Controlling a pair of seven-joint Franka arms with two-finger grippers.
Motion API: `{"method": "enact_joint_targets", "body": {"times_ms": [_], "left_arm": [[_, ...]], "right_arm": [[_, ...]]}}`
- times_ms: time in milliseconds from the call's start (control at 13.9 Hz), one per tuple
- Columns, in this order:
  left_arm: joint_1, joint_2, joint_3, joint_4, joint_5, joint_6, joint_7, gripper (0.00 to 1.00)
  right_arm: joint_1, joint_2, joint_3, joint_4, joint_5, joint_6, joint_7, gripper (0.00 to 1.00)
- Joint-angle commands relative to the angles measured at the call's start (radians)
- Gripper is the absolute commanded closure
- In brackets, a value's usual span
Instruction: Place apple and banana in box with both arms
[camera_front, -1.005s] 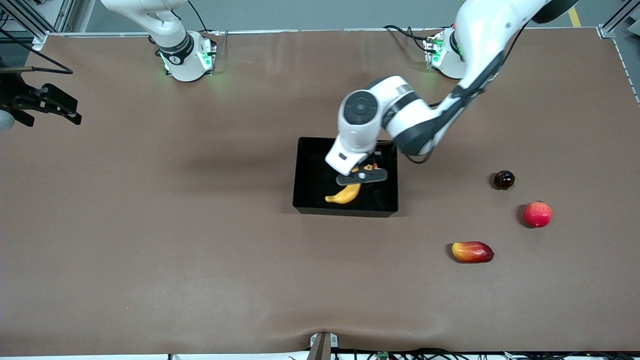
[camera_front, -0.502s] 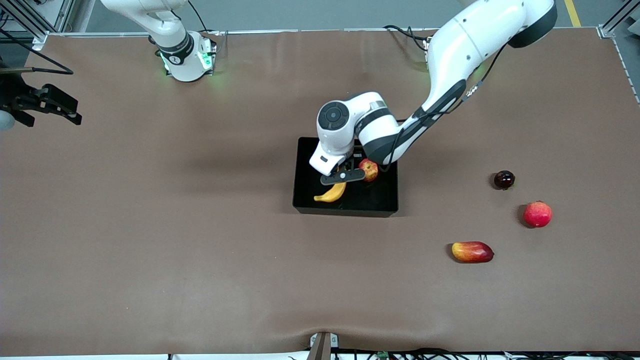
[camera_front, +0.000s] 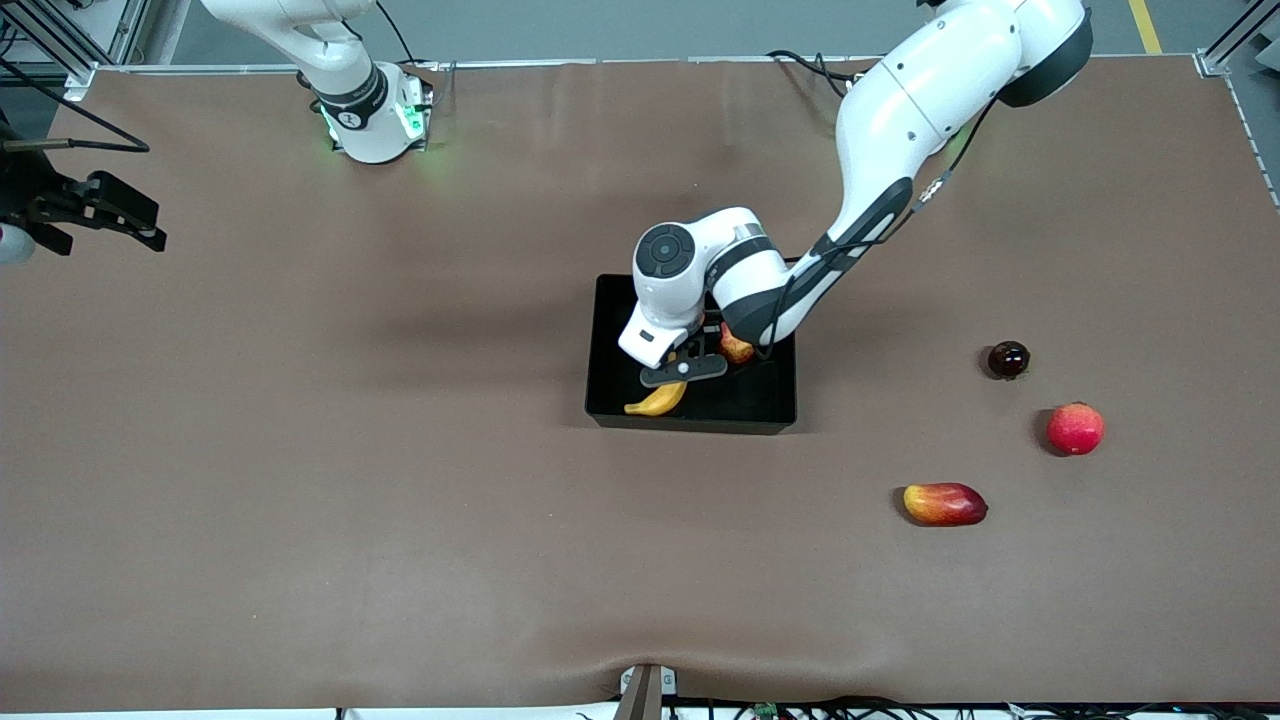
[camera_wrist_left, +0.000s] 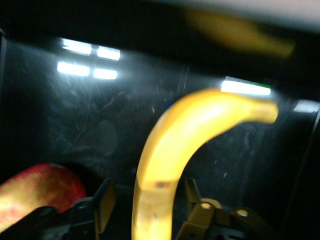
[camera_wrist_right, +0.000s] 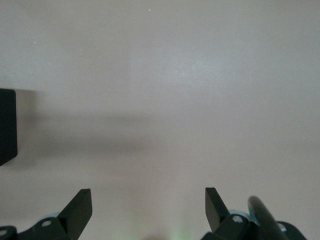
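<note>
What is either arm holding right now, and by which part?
The left gripper has let go of the banana in the box. The right gripper waits open, holding nothing.

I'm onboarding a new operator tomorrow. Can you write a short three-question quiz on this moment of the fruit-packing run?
1. True or false: the apple lies in the box.
2. What does the left gripper hold? A) banana B) apple C) nothing
3. Fill in: the right gripper, waiting at the right arm's end of the table, has its fingers ____.

Key: 1 true; 2 C; 3 open.
</note>
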Motion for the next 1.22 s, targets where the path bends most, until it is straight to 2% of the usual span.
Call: {"method": "enact_joint_targets", "body": {"times_ms": [0,215,574,1148], "left_arm": [[0.065,-0.116,-0.006,-0.004,0.019,-0.07,-0.008,0.0],[0.165,-0.242,-0.007,0.001,-0.028,-0.157,0.067,0.0],[0.329,-0.379,-0.007,0.037,-0.121,-0.284,0.288,0.0],[0.453,-0.468,-0.015,0.131,-0.277,-0.426,0.533,0.0]], "right_arm": [[-0.013,-0.003,0.004,-0.001,0.02,0.014,0.003,0.0],[-0.012,-0.001,0.004,-0.001,0.02,0.021,0.003,0.0],[-0.013,0.0,0.004,0.001,0.02,0.021,0.002,0.0],[-0.015,0.004,0.004,-0.001,0.02,0.019,0.003,0.0]]}}
